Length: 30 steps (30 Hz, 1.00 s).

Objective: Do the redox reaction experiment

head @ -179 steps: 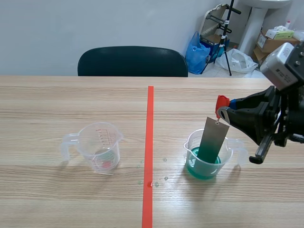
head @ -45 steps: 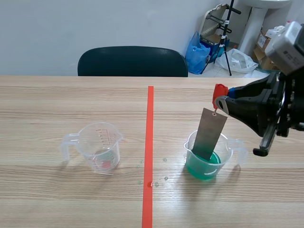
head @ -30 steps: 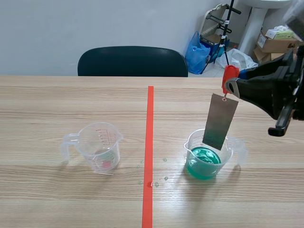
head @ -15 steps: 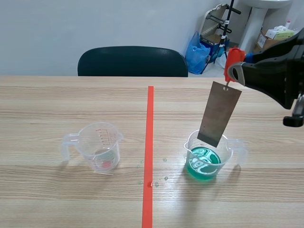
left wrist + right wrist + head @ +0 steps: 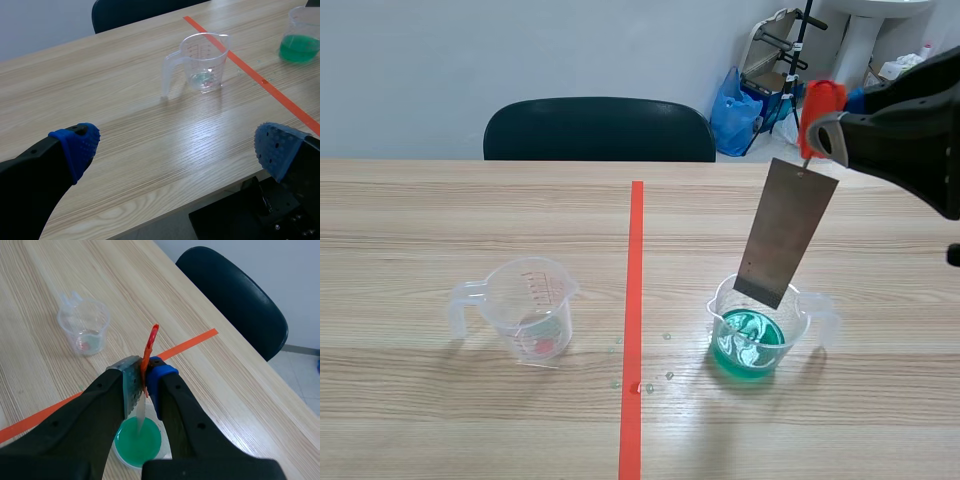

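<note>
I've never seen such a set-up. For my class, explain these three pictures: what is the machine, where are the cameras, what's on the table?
Two robot arms work at a wooden table. One camera sits between them; one rides on each wrist. The right pincer is shut on a red clip, from which a grey metal plate hangs over a cup of green liquid. The left pincer is open, holding nothing. A near-empty clear measuring cup stands across the orange tape line.
</note>
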Tool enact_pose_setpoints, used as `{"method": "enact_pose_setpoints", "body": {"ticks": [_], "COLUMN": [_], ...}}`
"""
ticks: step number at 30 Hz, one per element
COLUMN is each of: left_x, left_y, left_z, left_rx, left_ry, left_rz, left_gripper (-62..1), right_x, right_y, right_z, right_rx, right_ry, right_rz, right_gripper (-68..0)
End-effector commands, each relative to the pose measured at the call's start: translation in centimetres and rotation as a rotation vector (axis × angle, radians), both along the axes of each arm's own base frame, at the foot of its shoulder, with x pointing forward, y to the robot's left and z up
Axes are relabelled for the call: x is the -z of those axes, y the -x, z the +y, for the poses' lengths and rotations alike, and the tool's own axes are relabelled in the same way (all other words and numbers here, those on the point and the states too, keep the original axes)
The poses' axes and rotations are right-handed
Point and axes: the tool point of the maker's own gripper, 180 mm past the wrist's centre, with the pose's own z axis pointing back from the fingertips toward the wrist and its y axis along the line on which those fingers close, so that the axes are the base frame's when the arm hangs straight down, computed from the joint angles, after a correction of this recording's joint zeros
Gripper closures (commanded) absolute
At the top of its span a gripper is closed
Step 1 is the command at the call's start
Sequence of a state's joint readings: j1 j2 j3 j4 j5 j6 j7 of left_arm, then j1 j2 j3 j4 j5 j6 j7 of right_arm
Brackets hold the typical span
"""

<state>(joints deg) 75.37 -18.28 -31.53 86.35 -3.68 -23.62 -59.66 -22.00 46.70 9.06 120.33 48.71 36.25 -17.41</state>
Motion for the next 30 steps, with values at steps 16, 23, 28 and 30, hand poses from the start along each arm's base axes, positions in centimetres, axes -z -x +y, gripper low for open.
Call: {"method": "enact_pose_setpoints", "body": {"ticks": [16, 23, 28, 30], "left_x": [-0.59, -0.59, -0.59, -0.59], "left_y": [-0.23, -0.23, -0.23, -0.23], "left_z": [-0.09, -0.09, -0.09, -0.09], "left_rx": [-0.003, -0.003, -0.003, -0.003], "left_ry": [0.010, 0.010, 0.010, 0.010], "left_rz": [-0.028, -0.028, -0.028, -0.028], "left_gripper": [-62.3, -62.3, -62.3, -62.3], "right_x": [-1.58, -1.45, -1.47, -1.47], "right_y": [0.38, 0.37, 0.37, 0.37], "right_z": [-0.11, -0.16, -0.15, -0.15], "right_rx": [0.000, 0.002, 0.002, 0.002], "right_ry": [0.002, 0.008, 0.008, 0.008], "right_rz": [-0.044, -0.040, -0.041, -0.041], "right_gripper": [-0.6, -0.6, -0.6, -0.6]}}
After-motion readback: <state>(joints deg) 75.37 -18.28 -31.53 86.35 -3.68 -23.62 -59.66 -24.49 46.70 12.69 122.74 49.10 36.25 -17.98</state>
